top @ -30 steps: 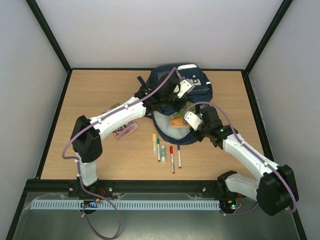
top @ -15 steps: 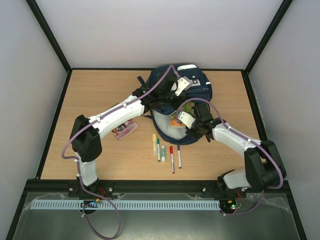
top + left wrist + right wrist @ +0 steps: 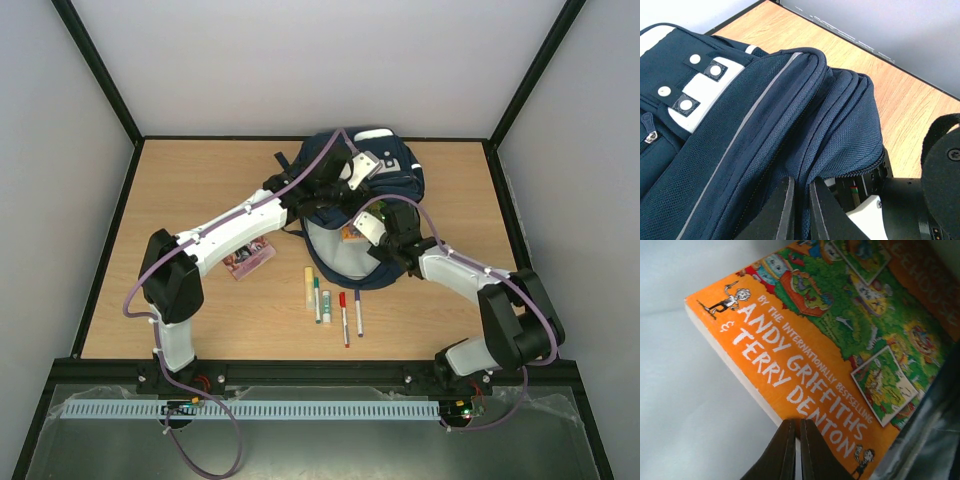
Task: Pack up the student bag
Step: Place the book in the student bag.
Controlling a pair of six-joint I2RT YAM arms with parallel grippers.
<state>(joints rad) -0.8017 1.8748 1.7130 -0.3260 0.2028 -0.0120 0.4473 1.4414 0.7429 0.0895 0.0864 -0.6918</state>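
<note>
Navy fabric backpack: large student bag with thin white stripes and grey patches, lying at the middle of the far edge of the light wooden worktop. Its mouth faces the near edge, with the pale grey lining exposed.
Left gripper: fingers together, pinching a fold of navy fabric at the rim of the opening and holding it up like a lid.
Right gripper: fingers together, tips meeting the lower edge of the book cover. Whether they nip it or only press on it cannot be told.
Orange paperback book: green cartoon cover, lying on the lining just inside the mouth.
Loose stationery: yellow highlighter, green-capped marker, red-capped pen and purple-capped pen, in a row just in front of the bag, toward the near edge.
Pink printed packet: left of the bag, beside the left forearm.
Likely step: seating the book deeper.
Risk, flap: the pinch takes little cloth. A slip would drop the flap onto the right wrist and the book.
Risk, book: closed tips could skid off the glossy cover and bend a corner, or ruck up the lining.
Risk, bag: soft and unanchored, so a firm push may shove it toward the far edge.
Risk, arms: both wrists crowd the mouth, so a cable could snag a strap.
</note>
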